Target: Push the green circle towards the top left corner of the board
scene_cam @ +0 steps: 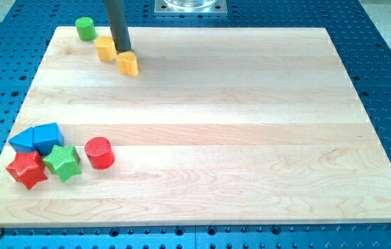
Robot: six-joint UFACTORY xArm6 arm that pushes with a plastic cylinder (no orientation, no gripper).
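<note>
The green circle [85,28] stands near the top left corner of the wooden board [202,124]. My tip [122,50] is at the view's right of it, a short way off, down between two yellow blocks: one [105,48] just left of the tip and one [127,63] just below and right of it. The rod rises out of the view's top.
At the bottom left stands a cluster: two blue blocks [38,137], a red star [27,169], a green star [62,162] and a red circle [99,153]. A metal base plate [190,6] lies beyond the board's top edge. A blue perforated table surrounds the board.
</note>
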